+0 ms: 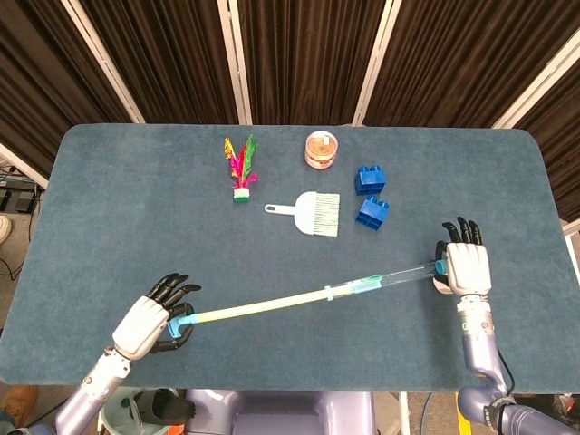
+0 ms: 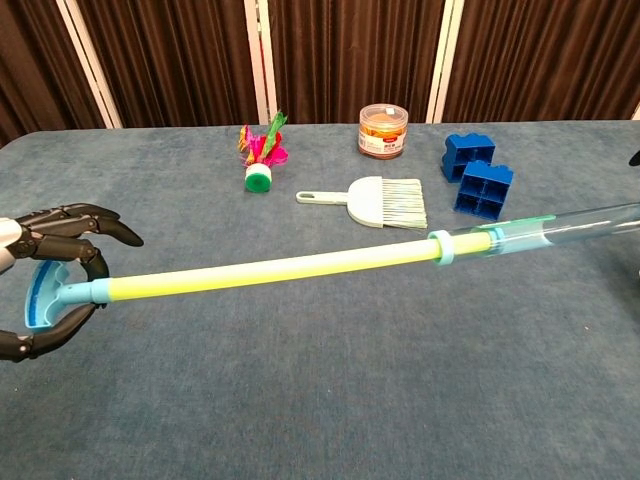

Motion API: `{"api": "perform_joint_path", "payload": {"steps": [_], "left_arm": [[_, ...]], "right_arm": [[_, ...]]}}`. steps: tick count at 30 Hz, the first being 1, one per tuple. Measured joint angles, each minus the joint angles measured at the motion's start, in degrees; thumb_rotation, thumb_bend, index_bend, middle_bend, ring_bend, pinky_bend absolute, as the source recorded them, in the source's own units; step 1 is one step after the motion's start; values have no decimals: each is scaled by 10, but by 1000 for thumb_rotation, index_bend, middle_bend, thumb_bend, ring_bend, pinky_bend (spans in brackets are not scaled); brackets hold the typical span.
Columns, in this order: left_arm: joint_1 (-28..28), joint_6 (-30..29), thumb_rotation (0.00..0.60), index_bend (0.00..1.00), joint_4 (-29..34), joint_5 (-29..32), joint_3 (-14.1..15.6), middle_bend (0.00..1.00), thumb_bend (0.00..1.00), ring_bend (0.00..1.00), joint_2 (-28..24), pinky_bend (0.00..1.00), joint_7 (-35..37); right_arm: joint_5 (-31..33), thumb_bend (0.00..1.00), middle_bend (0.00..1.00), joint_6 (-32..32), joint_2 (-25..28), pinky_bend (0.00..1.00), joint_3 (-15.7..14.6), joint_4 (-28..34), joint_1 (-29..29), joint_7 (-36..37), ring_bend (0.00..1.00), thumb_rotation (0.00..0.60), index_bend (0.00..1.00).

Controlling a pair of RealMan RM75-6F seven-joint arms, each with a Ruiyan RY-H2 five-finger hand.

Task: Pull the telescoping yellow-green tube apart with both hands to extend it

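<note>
The yellow-green tube stretches across the near side of the table, above its surface. Its clear blue outer sleeve forms the right part, joined at a pale ring. My left hand grips the blue T-shaped end cap at the tube's left end. My right hand holds the sleeve's far right end; in the chest view that hand is almost out of frame.
At the back of the table lie a feather shuttlecock, a small white brush, a round clear-lidded jar and two blue blocks. The table's near edge runs just below both hands.
</note>
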State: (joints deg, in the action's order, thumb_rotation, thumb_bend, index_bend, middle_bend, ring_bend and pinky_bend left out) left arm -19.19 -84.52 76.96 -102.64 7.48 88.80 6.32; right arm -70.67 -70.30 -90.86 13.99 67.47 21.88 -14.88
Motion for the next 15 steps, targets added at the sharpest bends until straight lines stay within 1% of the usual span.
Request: {"api": "perform_joint_path", "payload": {"steps": [15], "left_arm": [[18, -20, 600, 647, 5, -11, 8, 190, 692, 78, -15, 99, 3]], "right_arm": [[24, 401, 252, 16, -4, 84, 9, -37, 10, 10, 88, 600, 829]]}}
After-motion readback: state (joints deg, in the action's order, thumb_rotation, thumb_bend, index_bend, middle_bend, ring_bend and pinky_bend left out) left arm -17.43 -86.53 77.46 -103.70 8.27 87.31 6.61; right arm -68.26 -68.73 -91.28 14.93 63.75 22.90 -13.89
